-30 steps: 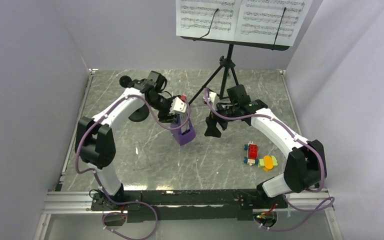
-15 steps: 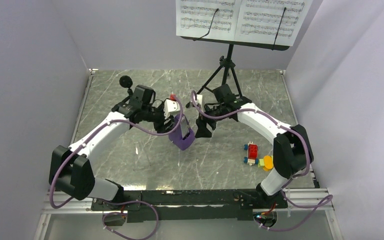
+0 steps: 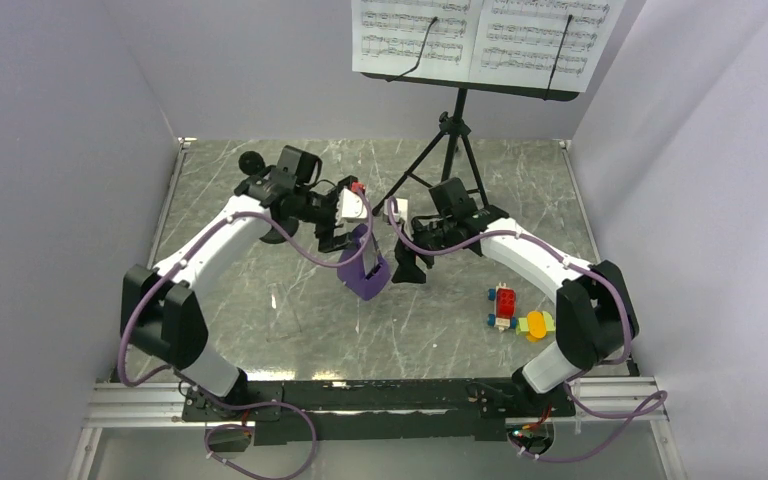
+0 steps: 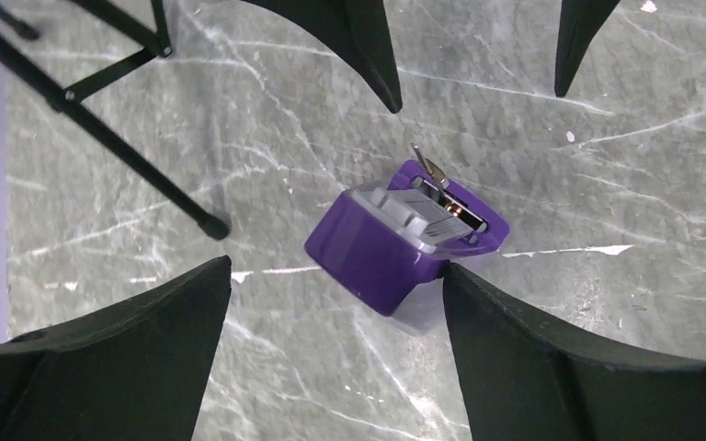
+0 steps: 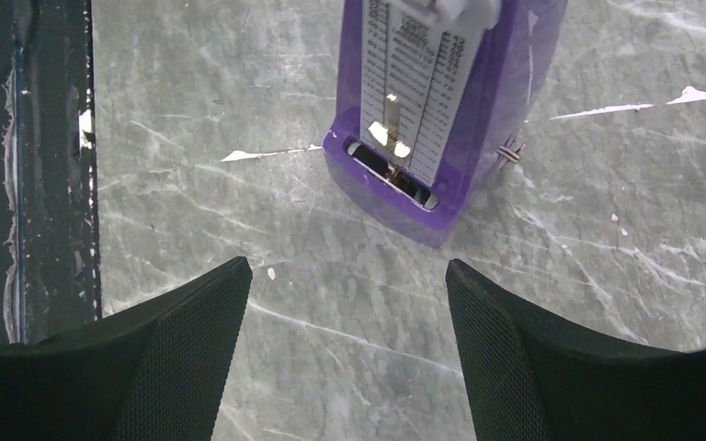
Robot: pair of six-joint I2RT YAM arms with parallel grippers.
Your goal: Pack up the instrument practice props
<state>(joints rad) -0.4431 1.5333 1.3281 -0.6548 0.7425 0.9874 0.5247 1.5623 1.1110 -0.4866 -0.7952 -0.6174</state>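
Observation:
The purple metronome (image 3: 363, 272) stands on the marble table between my two grippers. My left gripper (image 3: 344, 236) is open just above and behind it; in the left wrist view the metronome (image 4: 395, 243) lies between the spread fingers (image 4: 138, 349), close to the right one. My right gripper (image 3: 407, 262) is open and empty just right of it, facing the metronome's scale (image 5: 441, 101). The black music stand (image 3: 452, 140) with the sheet-music pages (image 3: 480, 38) stands at the back. The microphone stand's ball (image 3: 252, 162) shows behind my left arm; its base is mostly hidden.
Red, yellow and green toy blocks (image 3: 516, 314) lie at the right front. The tripod legs (image 4: 129, 152) spread over the table just behind the grippers. Grey walls close in the table on three sides. A dark rail (image 5: 46, 165) runs along the near edge.
My right gripper has moved left and forward, closer to the metronome. My left arm has swung its elbow, with its gripper staying over the metronome. The metronome has shifted slightly forward.

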